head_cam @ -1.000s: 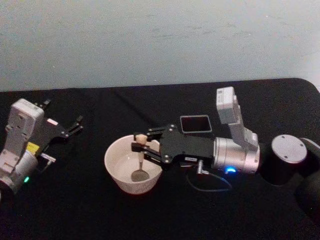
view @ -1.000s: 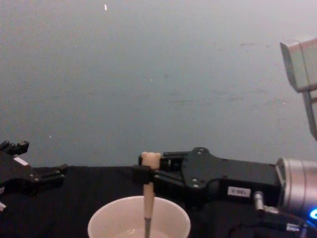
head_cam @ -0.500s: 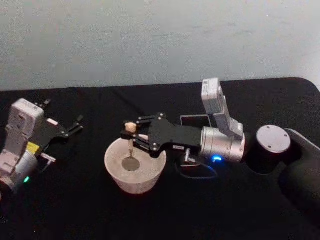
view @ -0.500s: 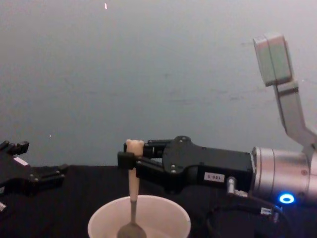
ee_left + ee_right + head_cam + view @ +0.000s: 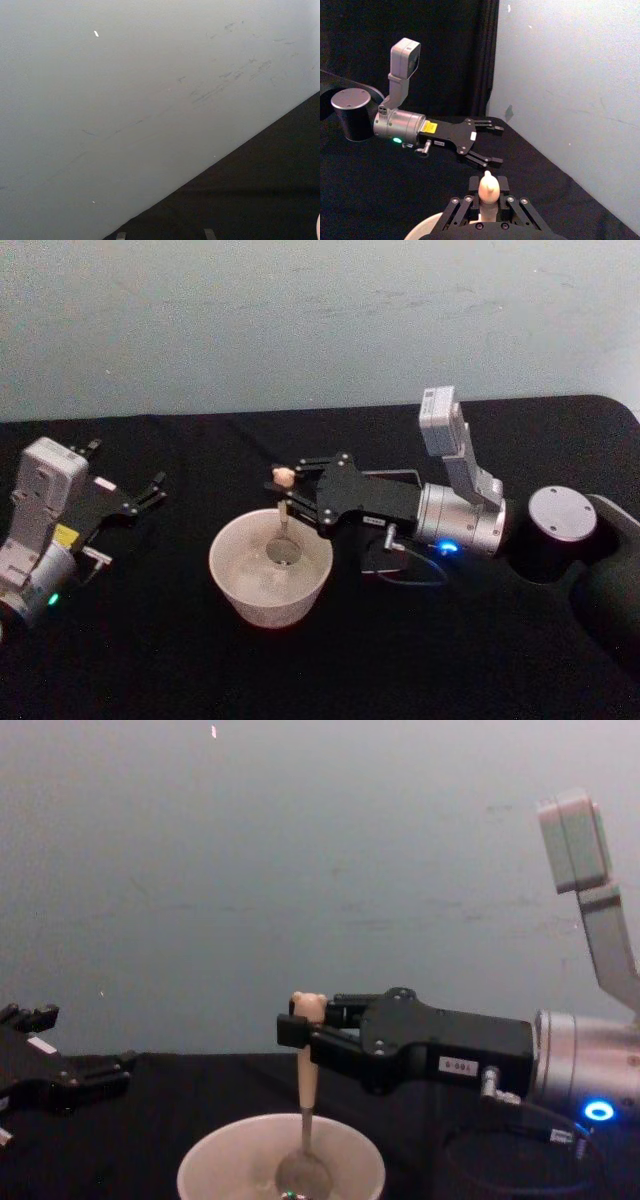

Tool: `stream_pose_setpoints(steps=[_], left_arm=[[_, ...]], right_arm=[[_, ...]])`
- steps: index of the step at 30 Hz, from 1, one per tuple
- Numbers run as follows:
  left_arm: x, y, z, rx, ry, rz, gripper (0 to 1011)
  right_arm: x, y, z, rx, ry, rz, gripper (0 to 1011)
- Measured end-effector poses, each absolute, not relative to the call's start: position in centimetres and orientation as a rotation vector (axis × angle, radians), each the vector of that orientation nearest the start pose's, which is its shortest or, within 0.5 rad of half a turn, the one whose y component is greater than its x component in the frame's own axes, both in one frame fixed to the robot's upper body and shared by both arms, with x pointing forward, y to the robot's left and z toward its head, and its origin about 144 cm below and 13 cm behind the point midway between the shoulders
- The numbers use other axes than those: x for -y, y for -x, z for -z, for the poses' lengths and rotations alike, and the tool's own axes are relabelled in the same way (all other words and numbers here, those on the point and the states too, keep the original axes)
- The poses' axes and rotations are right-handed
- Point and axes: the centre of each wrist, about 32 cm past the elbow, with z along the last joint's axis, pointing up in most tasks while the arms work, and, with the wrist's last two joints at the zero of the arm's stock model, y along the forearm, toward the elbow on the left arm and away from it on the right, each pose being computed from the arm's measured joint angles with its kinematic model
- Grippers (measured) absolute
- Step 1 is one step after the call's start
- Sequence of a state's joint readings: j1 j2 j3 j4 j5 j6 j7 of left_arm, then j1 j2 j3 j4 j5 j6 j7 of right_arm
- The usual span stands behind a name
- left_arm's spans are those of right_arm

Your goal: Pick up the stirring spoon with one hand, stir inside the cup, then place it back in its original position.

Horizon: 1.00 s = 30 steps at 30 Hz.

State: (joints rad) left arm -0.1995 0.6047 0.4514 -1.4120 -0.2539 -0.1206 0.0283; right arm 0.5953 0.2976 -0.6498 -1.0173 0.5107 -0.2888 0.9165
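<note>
The stirring spoon (image 5: 284, 522) is inside the cup (image 5: 228, 585), near the middle of the black tabletop (image 5: 150, 660). It stands almost straight up. Its little bear head (image 5: 283, 476) is at the top and its shiny round end (image 5: 285, 553) is down low in the cup. I cannot tell if the shiny end touches the bottom. In the chest view the spoon (image 5: 305, 1092) goes down past the rim of the cup (image 5: 205, 1165), a bit to the right of the cup's middle.

The right claw (image 5: 287, 492) is holding the spoon. Its 2 black fingers are closed tight on the peach handle just under the bear head, so the head pokes out above them. The claw reaches in from the right side and points left, above the far side of the cup. In the right wrist view the bear head (image 5: 487, 186) sticks up between the fingers (image 5: 461, 210), and a bit of the cup's rim (image 5: 422, 231) shows below. A blue light (image 5: 447, 548) glows on the silver part of the right arm, and a thin black cable (image 5: 405, 578) loops under it.

The left claw (image 5: 152, 490) is on the left side of the tabletop, well apart from the cup. Its 2 fingers are spread wide with nothing between them (the right wrist view shows this best (image 5: 496, 144)). A green light (image 5: 50, 598) glows on the left arm. A pale wall (image 5: 300, 320) stands behind the tabletop.
</note>
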Motion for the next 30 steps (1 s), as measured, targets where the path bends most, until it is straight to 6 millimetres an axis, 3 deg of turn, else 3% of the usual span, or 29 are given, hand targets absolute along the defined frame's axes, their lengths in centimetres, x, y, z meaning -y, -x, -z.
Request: stream_pose_setpoints(steps=[18,30], left_arm=[[-31.0,-48.9,-114.0,0.285,-0.304,-1.248,1001],[-31.0,-48.9,-114.0,0.285,-0.304,-1.248,1001]], right_arm=[[22.2,-57.2,-115.6,0.106,0.01,0.31,211],[21.4,-55.7,-115.4,0.075,0.006,0.242,211]])
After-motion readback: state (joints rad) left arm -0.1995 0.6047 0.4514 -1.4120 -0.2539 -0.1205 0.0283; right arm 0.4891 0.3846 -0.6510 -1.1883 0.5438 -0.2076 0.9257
